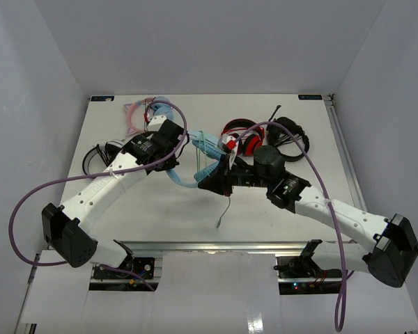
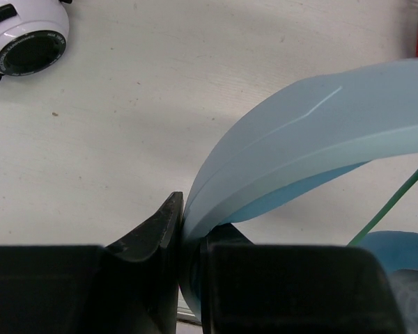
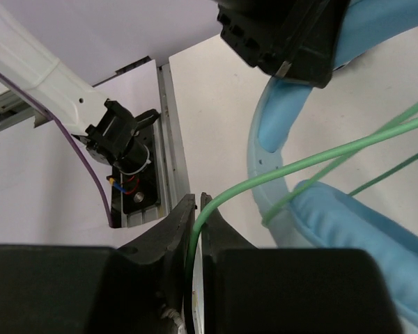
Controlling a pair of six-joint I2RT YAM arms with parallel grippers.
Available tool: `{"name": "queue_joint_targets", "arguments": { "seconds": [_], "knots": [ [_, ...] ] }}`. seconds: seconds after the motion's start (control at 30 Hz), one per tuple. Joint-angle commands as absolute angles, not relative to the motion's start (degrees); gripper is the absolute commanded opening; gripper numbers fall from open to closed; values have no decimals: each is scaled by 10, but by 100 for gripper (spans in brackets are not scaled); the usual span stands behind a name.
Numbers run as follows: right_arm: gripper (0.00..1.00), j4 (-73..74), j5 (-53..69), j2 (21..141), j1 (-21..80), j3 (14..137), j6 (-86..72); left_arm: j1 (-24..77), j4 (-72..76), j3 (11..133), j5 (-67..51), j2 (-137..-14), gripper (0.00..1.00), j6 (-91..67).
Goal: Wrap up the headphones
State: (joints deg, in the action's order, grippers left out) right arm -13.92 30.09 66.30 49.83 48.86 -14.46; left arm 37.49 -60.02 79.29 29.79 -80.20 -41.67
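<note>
The light-blue headphones (image 1: 183, 181) hang between my two grippers at mid table. My left gripper (image 1: 180, 152) is shut on the wide headband (image 2: 313, 146), which is pinched between its jaws (image 2: 189, 229). My right gripper (image 1: 213, 178) is shut on the thin pale-green cable (image 3: 299, 163), which runs up out of its jaws (image 3: 197, 209). From there the cable crosses the headband (image 3: 261, 167) and a padded cup (image 3: 348, 223). A loose cable end (image 1: 223, 212) trails toward the near edge. In the right wrist view the left gripper (image 3: 292, 35) shows above.
A pink cat-ear pair (image 1: 136, 111) lies at the back left. A red pair (image 1: 240, 139) and a black pair (image 1: 290, 132) sit at the back right. A black-and-white pair (image 1: 97, 154) lies at the left. A metal rail (image 1: 216, 247) edges the near side.
</note>
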Motion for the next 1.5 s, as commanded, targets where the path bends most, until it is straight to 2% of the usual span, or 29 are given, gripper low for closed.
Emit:
{"name": "queue_joint_targets", "arguments": {
  "seconds": [0.0, 0.2, 0.33, 0.43, 0.7, 1.0, 1.2, 1.47],
  "knots": [
    [16, -193, 341, 676, 540, 503, -150, 346, -532, 801, 304, -777, 0, -495],
    [21, -215, 322, 684, 556, 489, -146, 333, -528, 799, 283, -761, 0, -505],
    [17, -228, 314, 691, 567, 469, -141, 313, -521, 795, 251, -744, 0, -512],
    [8, -254, 308, 689, 570, 438, -142, 309, -525, 799, 243, -734, 0, -512],
    [8, -349, 279, 680, 571, 356, -139, 299, -546, 822, 241, -715, 0, -505],
    [8, -365, 68, 691, 579, 326, -133, 299, -525, 789, 162, -660, 0, -507],
    [8, -381, -26, 697, 595, 324, -138, 299, -479, 744, 98, -609, 0, -528],
    [8, -482, -173, 711, 601, 297, -170, 299, -448, 687, 21, -563, 0, -564]
  ]
}}
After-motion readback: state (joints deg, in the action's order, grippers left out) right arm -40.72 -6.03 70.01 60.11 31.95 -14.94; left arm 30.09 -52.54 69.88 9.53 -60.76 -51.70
